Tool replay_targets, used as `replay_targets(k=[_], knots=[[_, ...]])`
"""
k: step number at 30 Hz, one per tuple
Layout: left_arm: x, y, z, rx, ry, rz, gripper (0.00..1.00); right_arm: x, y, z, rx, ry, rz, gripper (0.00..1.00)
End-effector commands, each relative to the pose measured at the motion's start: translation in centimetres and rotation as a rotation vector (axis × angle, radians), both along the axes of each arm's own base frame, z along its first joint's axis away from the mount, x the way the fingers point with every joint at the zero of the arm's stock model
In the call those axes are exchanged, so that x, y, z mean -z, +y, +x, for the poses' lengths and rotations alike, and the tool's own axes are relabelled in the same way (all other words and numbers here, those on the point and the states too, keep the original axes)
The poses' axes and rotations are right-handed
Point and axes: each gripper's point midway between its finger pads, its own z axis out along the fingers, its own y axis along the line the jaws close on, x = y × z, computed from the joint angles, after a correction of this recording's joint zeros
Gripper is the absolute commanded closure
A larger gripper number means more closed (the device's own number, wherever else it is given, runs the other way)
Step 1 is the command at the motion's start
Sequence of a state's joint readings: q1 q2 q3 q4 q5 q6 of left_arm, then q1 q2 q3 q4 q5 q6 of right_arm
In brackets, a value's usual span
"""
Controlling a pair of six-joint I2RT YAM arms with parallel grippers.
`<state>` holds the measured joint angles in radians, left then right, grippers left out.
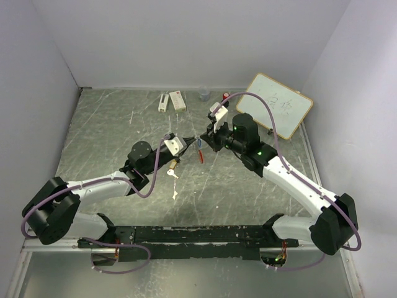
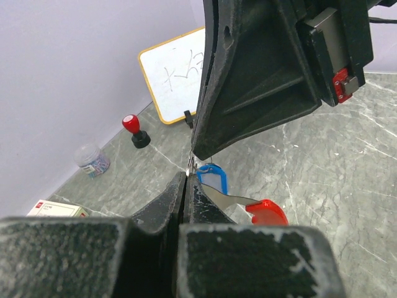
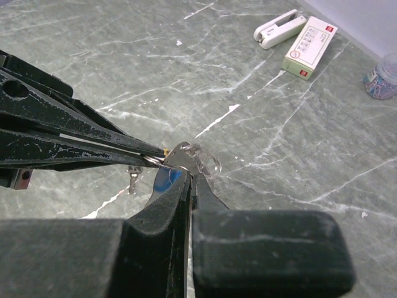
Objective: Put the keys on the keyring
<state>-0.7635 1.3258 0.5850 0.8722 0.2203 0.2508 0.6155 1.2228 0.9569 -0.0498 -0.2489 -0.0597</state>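
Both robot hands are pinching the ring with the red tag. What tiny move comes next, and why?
Probably the left hand should open and let go. It and the right hand are both shut on the keyring, while a key lies on the table below. One hand must be free to fetch it, and the right hand's pinch looks able to hold the ring alone.

Nothing reads clearly: the whiteboard (image 2: pixel 177 77) bears handwritten strokes (illegible), and the small white box (image 3: pixel 308 48) has tiny unreadable print.
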Motion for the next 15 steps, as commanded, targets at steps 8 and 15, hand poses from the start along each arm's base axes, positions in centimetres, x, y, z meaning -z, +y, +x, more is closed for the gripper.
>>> replay_targets(k=[8,15], knots=[[-3.86,0.63,-0.41,-0.010,-0.091,-0.108,0.93,-0.22,-0.80,0.10,0.006,-0.014,0.009,1.00],[-3.75,0.47,-0.52,0.000,-0.096,-0.098,0.93,-0.66,-0.68,0.16,0.001,-0.027,0.016,1.00]])
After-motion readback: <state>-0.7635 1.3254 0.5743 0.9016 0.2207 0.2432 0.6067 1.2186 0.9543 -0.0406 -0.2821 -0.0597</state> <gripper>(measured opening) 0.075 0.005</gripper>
